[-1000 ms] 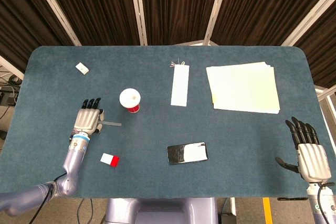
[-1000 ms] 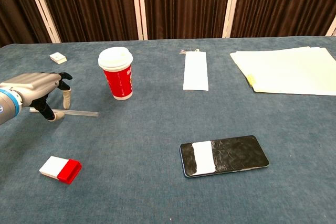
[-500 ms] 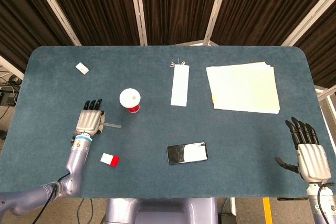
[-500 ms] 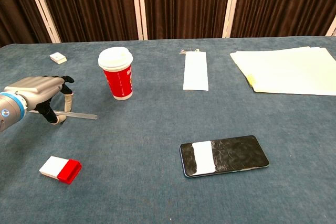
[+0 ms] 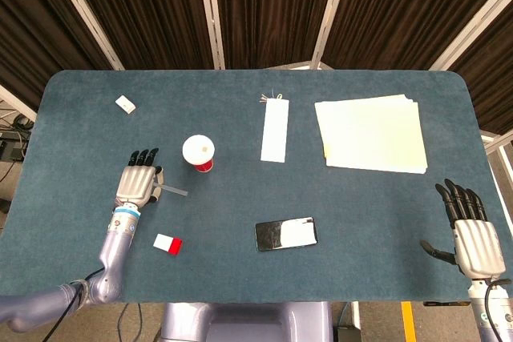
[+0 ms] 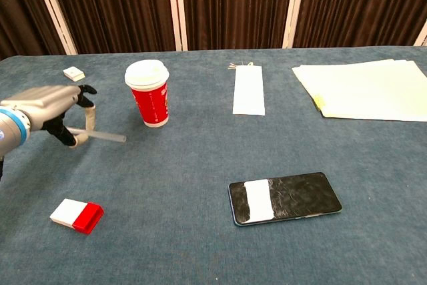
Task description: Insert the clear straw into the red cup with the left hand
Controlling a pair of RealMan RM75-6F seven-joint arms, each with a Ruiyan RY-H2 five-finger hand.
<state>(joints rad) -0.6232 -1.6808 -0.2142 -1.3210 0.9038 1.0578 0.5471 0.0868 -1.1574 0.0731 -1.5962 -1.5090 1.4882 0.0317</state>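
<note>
The red cup (image 5: 199,153) (image 6: 149,94) with a white lid stands upright left of the table's middle. The clear straw (image 5: 174,191) (image 6: 103,136) lies nearly level, pointing right, just left of and nearer than the cup. My left hand (image 5: 136,185) (image 6: 48,107) pinches the straw's left end between thumb and fingers, and the straw looks raised a little off the cloth. Its free end stops short of the cup. My right hand (image 5: 473,235) hovers open at the near right corner, fingers spread, holding nothing; only the head view shows it.
A cracked phone (image 5: 286,233) (image 6: 285,197) lies near the front middle. A red-and-white block (image 5: 167,243) (image 6: 76,215) sits just nearer than my left hand. A white paper strip (image 5: 274,131), a pale paper stack (image 5: 373,134) and a small white block (image 5: 125,103) lie further back.
My left hand has closed on the straw and risen slightly, taking the straw up with it and a little toward the cup. The right hand has not moved.
</note>
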